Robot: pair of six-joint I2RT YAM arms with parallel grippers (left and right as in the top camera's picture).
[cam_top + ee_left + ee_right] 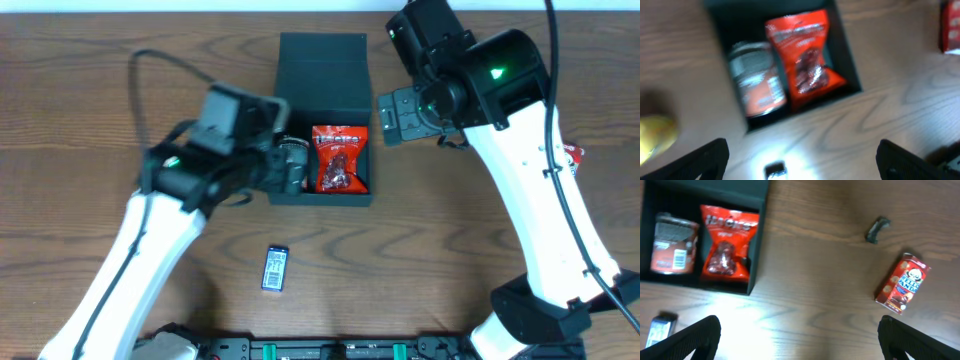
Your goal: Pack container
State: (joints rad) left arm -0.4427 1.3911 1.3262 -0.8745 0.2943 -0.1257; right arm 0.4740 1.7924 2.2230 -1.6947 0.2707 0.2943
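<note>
Container [322, 65] on bench [450, 230], lid open. Inside: red snack bag [337, 158], can [674, 244] at its left. Left hand [802, 146] spread, empty, over container's left edge. Right hand [800, 322] spread, empty, just right of container. Blue packet [275, 268] lies apart on container's near side.

On the wooden table [450, 250] below me, a small blue-and-white packet [275, 268] is lying flat, well apart from a red Hello Panda box [902, 284] that is resting askew on the wood. Near that box a small dark curved piece [877, 229] is sitting; I cannot tell what it is. A red snack bag [338, 158] is lying just beside a can [674, 244] wearing a red-and-white label. Something yellow [655, 132] is showing, blurred, at the edge of my left view.
</note>
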